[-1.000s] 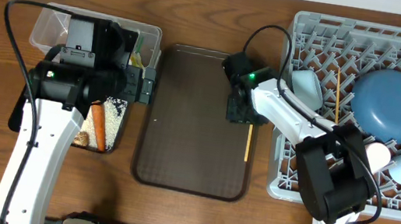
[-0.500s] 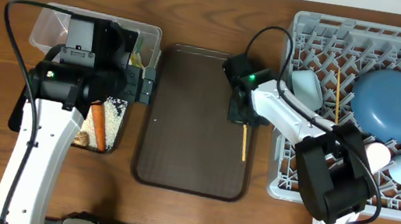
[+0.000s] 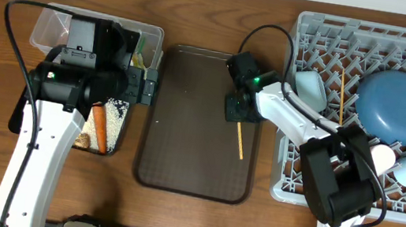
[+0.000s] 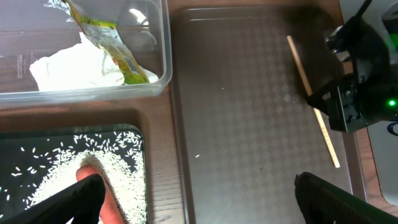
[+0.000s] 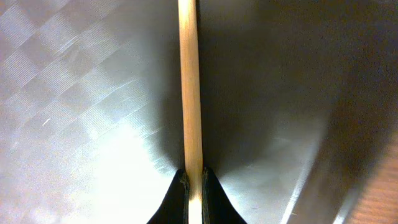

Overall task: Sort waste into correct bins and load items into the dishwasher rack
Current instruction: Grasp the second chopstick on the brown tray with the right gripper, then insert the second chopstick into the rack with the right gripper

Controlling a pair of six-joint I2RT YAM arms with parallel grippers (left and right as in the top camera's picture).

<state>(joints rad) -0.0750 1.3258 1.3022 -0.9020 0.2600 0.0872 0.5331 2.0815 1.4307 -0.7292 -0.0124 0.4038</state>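
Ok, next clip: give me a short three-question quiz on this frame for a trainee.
1. True or false: the right pincer is shut on a chopstick.
2. Where does the blue plate sit? A) in the dishwasher rack B) on the tabletop C) in the clear tub
3. Fill in: the rice lies in the ____ tray.
Key: 1 true; 2 A; 3 black.
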